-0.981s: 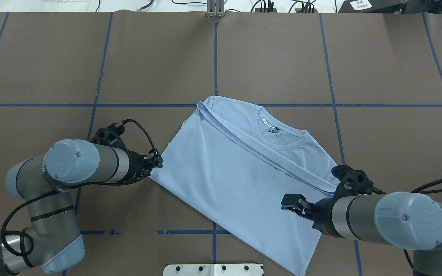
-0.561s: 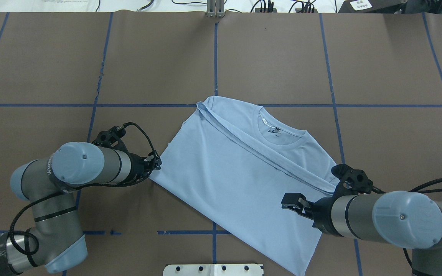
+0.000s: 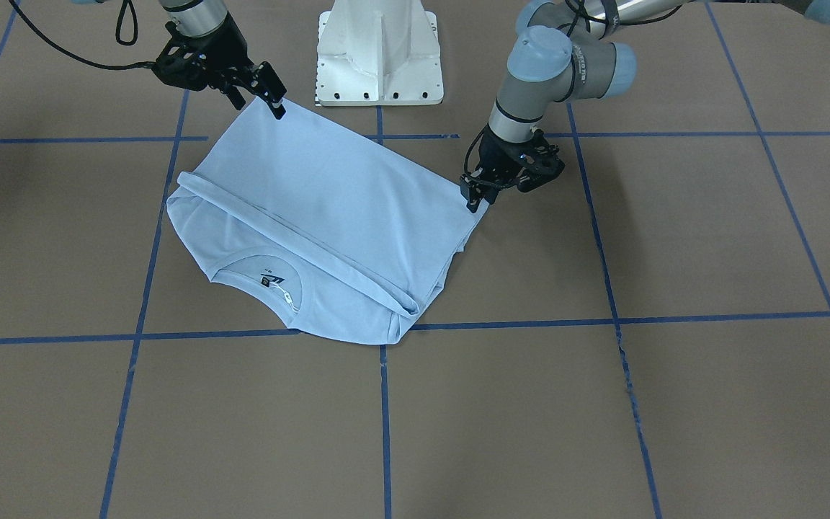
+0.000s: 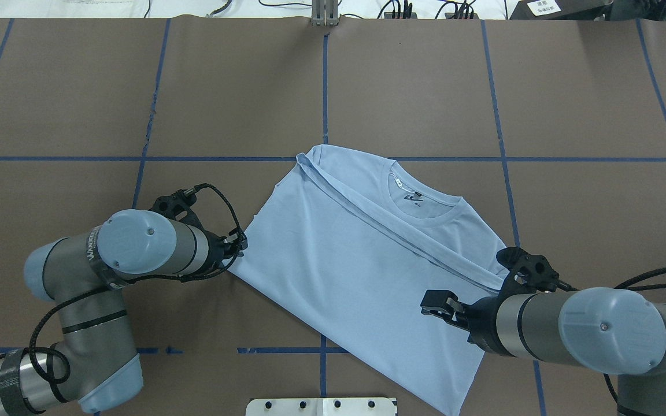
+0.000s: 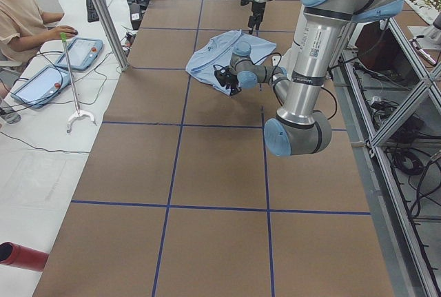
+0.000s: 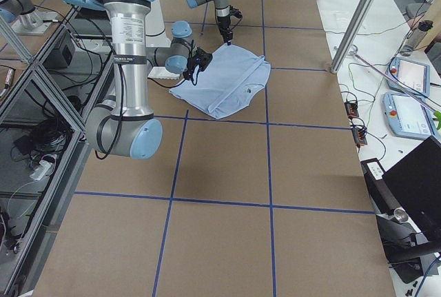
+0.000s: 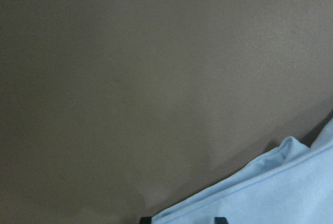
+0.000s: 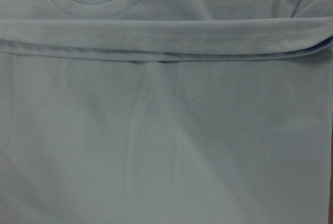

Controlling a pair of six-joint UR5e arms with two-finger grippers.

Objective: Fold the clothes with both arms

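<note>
One pincer is meeting the shirt (image 4: 362, 271), which is lying half-folded just before the white base (image 3: 379, 50). Your left pincer (image 3: 471, 201) is standing spread around a corner; the right pincer (image 3: 276, 103) is wide open above the cloth. The cloth is looking soft and light, so be pinching the corners.

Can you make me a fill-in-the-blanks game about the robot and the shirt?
1. The folded T-shirt is light ___.
2. It lies on a ___ table marked with blue lines.
3. The left gripper and the right gripper make ___ grippers in all.
4. The pedestal base is ___.

Missing words: blue; brown; two; white.
</note>
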